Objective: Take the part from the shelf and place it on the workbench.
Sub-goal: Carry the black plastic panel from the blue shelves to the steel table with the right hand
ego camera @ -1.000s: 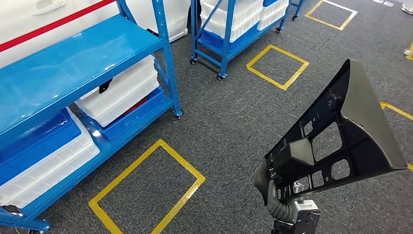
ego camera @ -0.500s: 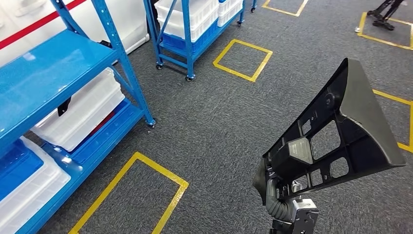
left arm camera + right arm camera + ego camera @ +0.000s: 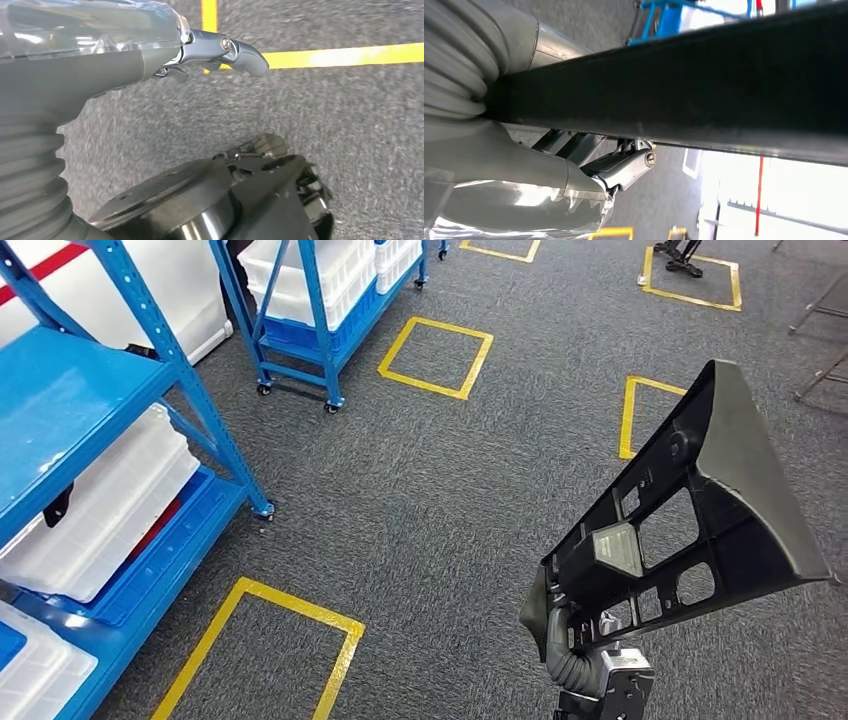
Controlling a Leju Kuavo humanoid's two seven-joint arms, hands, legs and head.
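Note:
The part [image 3: 690, 510] is a large black plastic panel with several cut-outs and a wide flared end. It stands tilted up at the lower right of the head view, over the carpet. My right hand [image 3: 572, 640] grips its narrow lower end from below. In the right wrist view the part [image 3: 724, 75] crosses as a dark bar, with my right hand [image 3: 574, 165] wrapped under it. My left hand [image 3: 150, 50] hangs above the floor with its thumb out and nothing in it.
A blue shelf [image 3: 90, 400] with white bins [image 3: 110, 510] stands at the left. A second blue wheeled rack [image 3: 310, 300] is further back. Yellow taped squares [image 3: 435, 350] mark the grey carpet [image 3: 420, 500]. Metal legs [image 3: 815, 310] show at the top right.
The camera has turned to the right, so the shelves have slid leftward in the picture and more floor squares show. The part and my right hand keep their place in the view.

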